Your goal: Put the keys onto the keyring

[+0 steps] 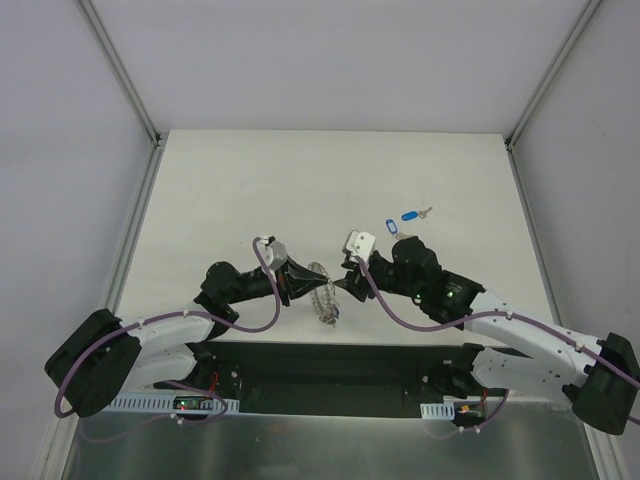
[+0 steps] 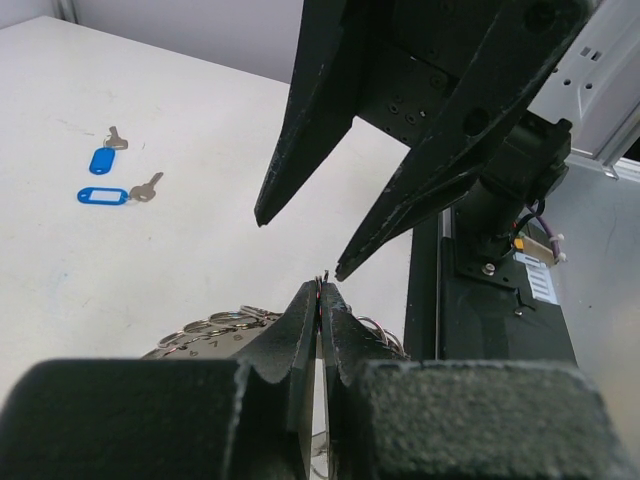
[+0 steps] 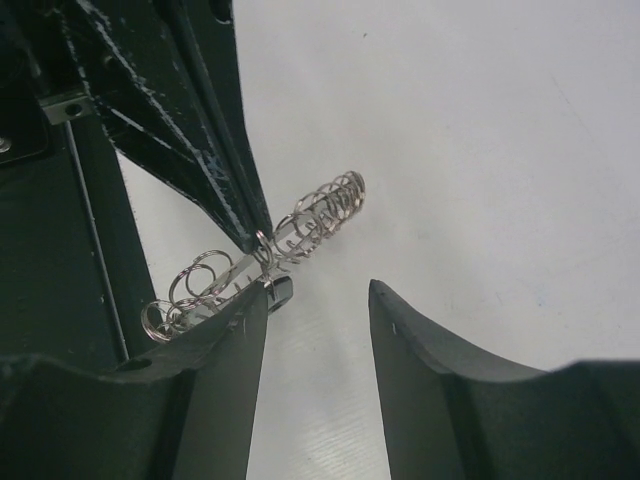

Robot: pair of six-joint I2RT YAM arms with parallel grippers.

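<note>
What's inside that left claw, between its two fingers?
The left gripper is pinched shut on the edge of the keyring, a metal loop fringed with small wire rings. The gripped part is hidden between the fingers; the rest sticks out.

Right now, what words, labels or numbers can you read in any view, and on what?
No text is readable.
White sticker on the black arm base: print too small to read.
Far blue tag and near blue tag: no writing visible.
</note>
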